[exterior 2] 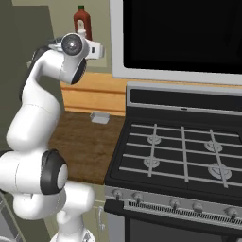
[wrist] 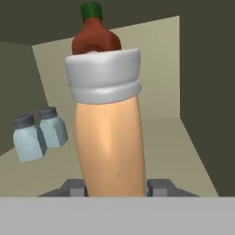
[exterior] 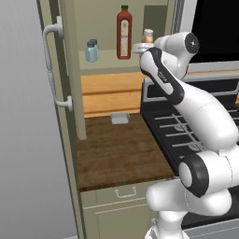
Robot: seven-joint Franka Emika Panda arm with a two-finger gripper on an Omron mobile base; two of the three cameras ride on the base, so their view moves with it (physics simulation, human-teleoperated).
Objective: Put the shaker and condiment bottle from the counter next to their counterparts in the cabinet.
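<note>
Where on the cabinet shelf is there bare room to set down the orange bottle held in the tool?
The shelf is bare right of the tall dark-red bottle, out to the right cabinet wall. A narrower gap lies between that bottle and the two shakers. The left end by the shakers is crowded. The tool grips the condiment bottle.

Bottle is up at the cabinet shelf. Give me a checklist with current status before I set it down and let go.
1. Grip: gripper shut on the condiment bottle, jaws on either side of its base. Ok.
2. Both shakers already on the cabinet shelf, side by side. Ok.
3. Tall red bottle standing upright on the shelf. Ok.
4. Bare shelf beside the tall red bottle. Ok.
5. Condiment bottle's base resting on the shelf: cannot tell.
6. Cabinet door swung open, clear of the arm. Ok.
</note>
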